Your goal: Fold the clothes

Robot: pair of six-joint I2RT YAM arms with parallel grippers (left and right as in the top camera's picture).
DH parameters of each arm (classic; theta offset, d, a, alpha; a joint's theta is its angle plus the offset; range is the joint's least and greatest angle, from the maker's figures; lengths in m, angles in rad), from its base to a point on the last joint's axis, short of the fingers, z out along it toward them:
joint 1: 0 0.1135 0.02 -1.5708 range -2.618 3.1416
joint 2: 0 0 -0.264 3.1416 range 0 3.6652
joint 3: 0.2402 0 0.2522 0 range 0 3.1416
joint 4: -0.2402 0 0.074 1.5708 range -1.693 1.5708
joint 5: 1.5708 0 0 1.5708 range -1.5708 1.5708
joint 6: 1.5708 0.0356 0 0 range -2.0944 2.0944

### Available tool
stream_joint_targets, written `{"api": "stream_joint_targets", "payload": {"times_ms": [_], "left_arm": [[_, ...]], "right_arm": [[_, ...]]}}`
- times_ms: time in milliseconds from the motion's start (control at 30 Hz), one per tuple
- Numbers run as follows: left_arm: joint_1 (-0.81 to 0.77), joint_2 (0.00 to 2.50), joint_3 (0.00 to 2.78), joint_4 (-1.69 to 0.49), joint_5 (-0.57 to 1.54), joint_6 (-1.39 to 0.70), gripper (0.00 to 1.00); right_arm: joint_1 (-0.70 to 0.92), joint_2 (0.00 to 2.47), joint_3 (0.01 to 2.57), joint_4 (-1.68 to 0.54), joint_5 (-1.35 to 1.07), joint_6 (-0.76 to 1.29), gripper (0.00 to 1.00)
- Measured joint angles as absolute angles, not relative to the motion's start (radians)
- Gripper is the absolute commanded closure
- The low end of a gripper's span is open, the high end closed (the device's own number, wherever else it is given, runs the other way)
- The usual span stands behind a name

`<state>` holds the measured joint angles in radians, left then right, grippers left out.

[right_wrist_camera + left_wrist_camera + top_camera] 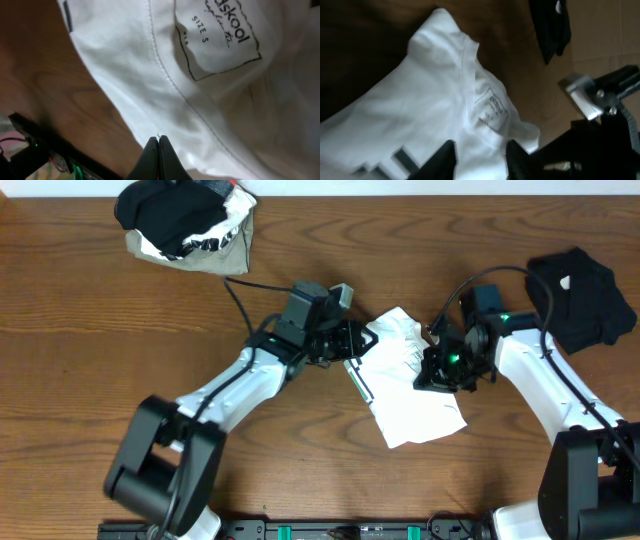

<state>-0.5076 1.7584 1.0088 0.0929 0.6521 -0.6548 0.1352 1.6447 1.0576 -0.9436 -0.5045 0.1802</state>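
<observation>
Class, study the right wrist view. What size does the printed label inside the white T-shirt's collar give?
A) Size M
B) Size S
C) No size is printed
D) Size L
B: in the right wrist view, the printed label on the white T-shirt plainly reads "SIZE S" inside its outlined box.
</observation>
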Motion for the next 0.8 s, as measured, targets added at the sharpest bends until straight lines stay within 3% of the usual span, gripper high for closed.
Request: {"api": "stream_joint_targets", "payload": {"times_ms": [100, 200, 533, 800], "left_arm": [[-0.522, 1.81, 1.009, 0.163, 0.664, -0.689, 0.85], [-0.537, 1.853, 1.009, 0.206, 0.674, -0.717, 0.87], [-0.557, 1.983, 1.009, 0.22, 0.685, -0.757, 0.87], [-0.48, 2.003, 1.012, 0.205, 0.733, -0.758, 0.86]], "right_arm": [[0.135, 1.645, 1.006, -0.883, -0.514, 0.202, 0.99], [0.135, 1.645, 0.957, -0.837, -0.521, 0.229, 0.99], [0.135, 1.645, 0.884, -0.809, -0.45, 0.303, 0.99], [0.135, 1.645, 0.88, -0.896, -0.382, 0.319, 0.99]]}}
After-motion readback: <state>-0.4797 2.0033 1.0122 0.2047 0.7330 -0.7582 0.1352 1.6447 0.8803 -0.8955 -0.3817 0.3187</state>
